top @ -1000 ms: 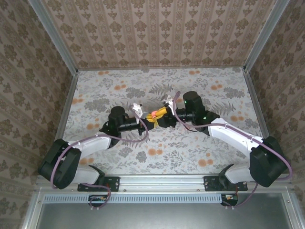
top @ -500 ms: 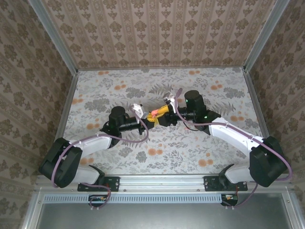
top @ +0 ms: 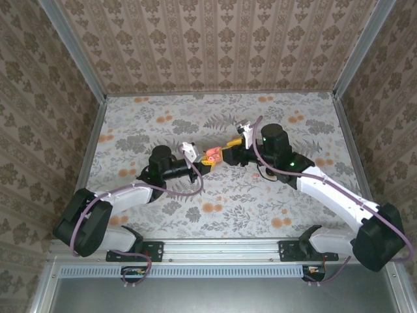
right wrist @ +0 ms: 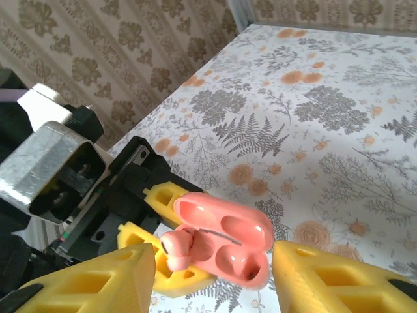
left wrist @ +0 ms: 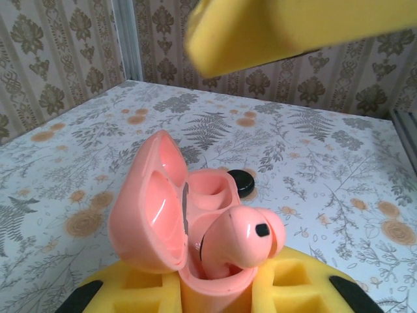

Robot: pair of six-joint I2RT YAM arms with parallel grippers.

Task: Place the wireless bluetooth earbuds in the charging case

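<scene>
**Half-seated earbud could tip out of the case**

The pink earbud (left wrist: 244, 236) sits in one well of the charging case (left wrist: 208, 187), but proud of it and leaning, with its rounded head well above the rim. I judge it not fully home. The second well (right wrist: 238, 262) is empty, and the hinged lid (left wrist: 153, 195) stands open. The left end effector (top: 207, 160) is clenched on the case's base and appears to hold it up off the worktop (top: 163, 124). The right end effector (top: 232, 143) hangs just beside the case, its yellow fingers spread and grasping nothing.

Any tilt or jolt of the left arm may spill the loose bud. A push from the right fingers that lands off-centre could lever the bud out instead of seating it. It could also knock the lid closed on the bud, or twist the case in its narrow grip. A small black round object (left wrist: 245, 184) lies on the worktop beyond the case; I cannot tell what it is.
</scene>
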